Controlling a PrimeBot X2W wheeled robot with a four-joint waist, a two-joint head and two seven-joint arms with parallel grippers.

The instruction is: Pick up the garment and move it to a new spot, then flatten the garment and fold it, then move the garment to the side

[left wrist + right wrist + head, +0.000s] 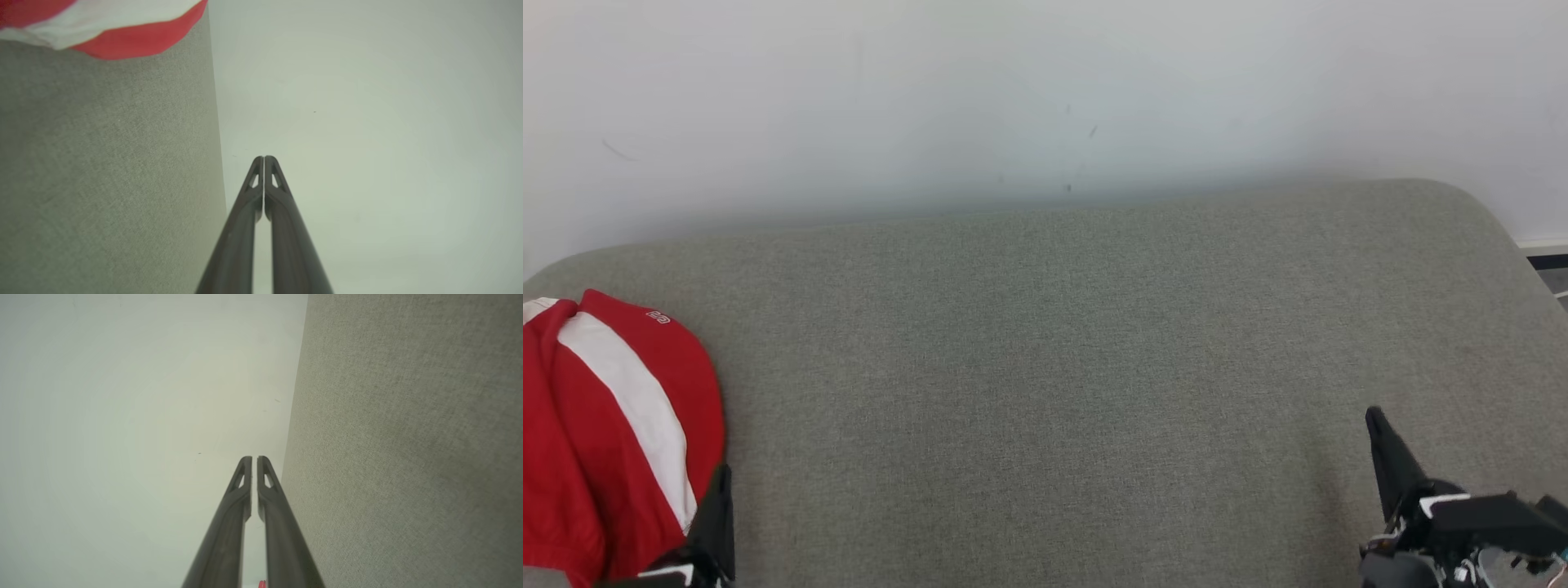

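- Head view: red-and-white garment (613,433) lies, seemingly folded, at the far left of the grey cushion (1054,367).
- Left gripper (264,160) and right gripper (253,459): both closed, empty.
- Step 3, moving it aside, looks done; next calls only for clearing the arms.

Head looks down; wrists face wall (1045,82) along cushion (1045,367).
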